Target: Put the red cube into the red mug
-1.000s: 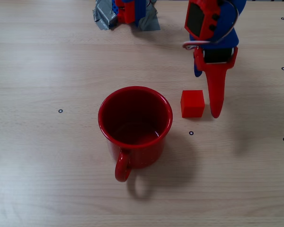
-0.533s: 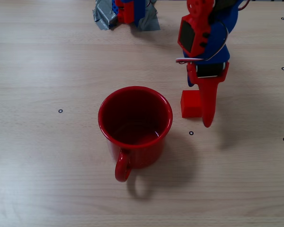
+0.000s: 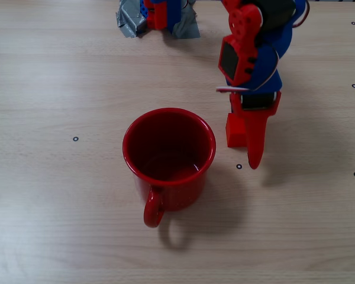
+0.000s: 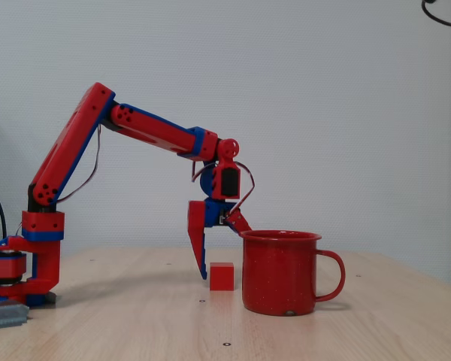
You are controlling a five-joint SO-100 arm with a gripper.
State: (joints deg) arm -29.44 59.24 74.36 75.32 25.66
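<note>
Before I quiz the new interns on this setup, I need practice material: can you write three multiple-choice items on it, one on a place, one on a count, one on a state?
1. Where does the red cube lie in the overhead fixed view?
A. Inside the mug
B. On the table, right of the mug
C. On top of the gripper

2. How many handles does the red mug have?
A. One
B. Two
C. None

3. What is inside the mug?
A. The cube
B. A spoon
C. Nothing

Answers:
1. B: the cube rests on the wooden table beside the mug, partly covered by the gripper.
2. A: a single loop handle shows in both fixed views.
3. C: the mug's dark red inside is bare.
</note>
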